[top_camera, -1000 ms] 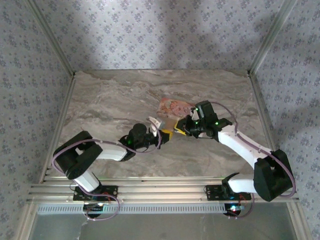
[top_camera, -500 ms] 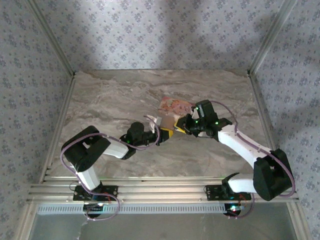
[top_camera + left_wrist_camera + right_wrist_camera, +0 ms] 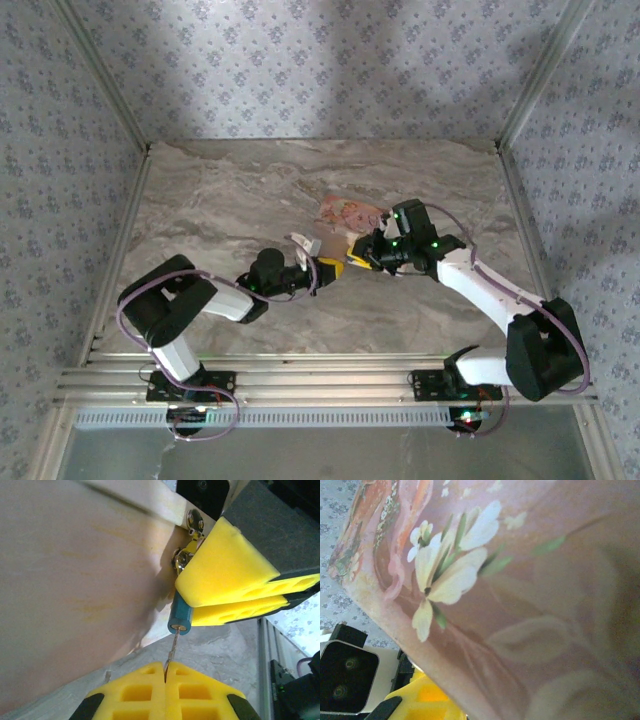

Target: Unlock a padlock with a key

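The padlock (image 3: 181, 619) is a small blue body held in the yellow fingers (image 3: 225, 575) of my right gripper (image 3: 357, 256), which is shut on it. A thin metal key (image 3: 173, 647) runs from the padlock's end face down into my left gripper (image 3: 166, 666), whose yellow jaws are pressed together on it. In the top view the left gripper (image 3: 328, 266) meets the right one tip to tip at mid-table. The padlock hangs at the metal hasp of the pink-orange decorated box (image 3: 75, 580). That box (image 3: 510, 595) hides part of the right jaws in the right wrist view.
The box (image 3: 345, 211) lies just behind the two grippers on the marble table (image 3: 220, 200). Patterned walls and metal posts close in the back and sides. A metal rail (image 3: 320, 385) runs along the near edge by the arm bases.
The left arm's elbow has shifted and its wrist has edged slightly left. Both grippers stay tip to tip, and neither grip has changed.
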`<state>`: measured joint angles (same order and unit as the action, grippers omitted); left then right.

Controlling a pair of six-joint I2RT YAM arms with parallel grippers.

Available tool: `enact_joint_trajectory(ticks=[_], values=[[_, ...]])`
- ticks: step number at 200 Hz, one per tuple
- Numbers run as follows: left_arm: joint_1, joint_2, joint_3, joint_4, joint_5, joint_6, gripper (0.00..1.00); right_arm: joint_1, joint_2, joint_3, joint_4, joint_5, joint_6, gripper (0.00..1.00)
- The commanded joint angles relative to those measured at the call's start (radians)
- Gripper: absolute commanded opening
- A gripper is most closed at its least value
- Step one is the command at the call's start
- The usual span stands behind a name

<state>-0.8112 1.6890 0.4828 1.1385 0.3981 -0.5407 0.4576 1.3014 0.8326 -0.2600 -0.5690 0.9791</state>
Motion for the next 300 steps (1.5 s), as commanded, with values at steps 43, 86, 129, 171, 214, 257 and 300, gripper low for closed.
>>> enact_joint_trajectory(ticks=[43, 86, 129, 171, 214, 257, 300], values=[[-0.081, -0.096, 0.096, -0.013, -0.145, 0.179, 0.00, 0.086, 0.039, 0.044, -0.061, -0.086, -0.039, 0.00], [-0.039, -0.008, 0.098, 0.194, -0.074, -0.061, 0.00, 0.098, 0.043, 0.011, 0.046, -0.103, 0.009, 0.00], [0.008, -0.006, 0.112, 0.269, 0.050, -0.174, 0.00, 0.077, 0.023, 0.007, -0.003, -0.109, -0.016, 0.00], [0.010, -0.009, 0.094, 0.222, 0.048, -0.113, 0.00, 0.055, -0.006, 0.022, -0.078, -0.068, -0.053, 0.00], [0.010, -0.048, 0.107, 0.136, 0.061, -0.068, 0.00, 0.072, 0.006, 0.050, -0.154, -0.050, -0.111, 0.00], [0.001, -0.045, 0.147, 0.071, 0.066, -0.038, 0.00, 0.075, 0.011, 0.038, -0.130, -0.071, -0.109, 0.00], [0.008, -0.001, 0.170, 0.187, 0.068, -0.163, 0.00, 0.079, 0.027, 0.047, -0.124, -0.077, -0.123, 0.00]])
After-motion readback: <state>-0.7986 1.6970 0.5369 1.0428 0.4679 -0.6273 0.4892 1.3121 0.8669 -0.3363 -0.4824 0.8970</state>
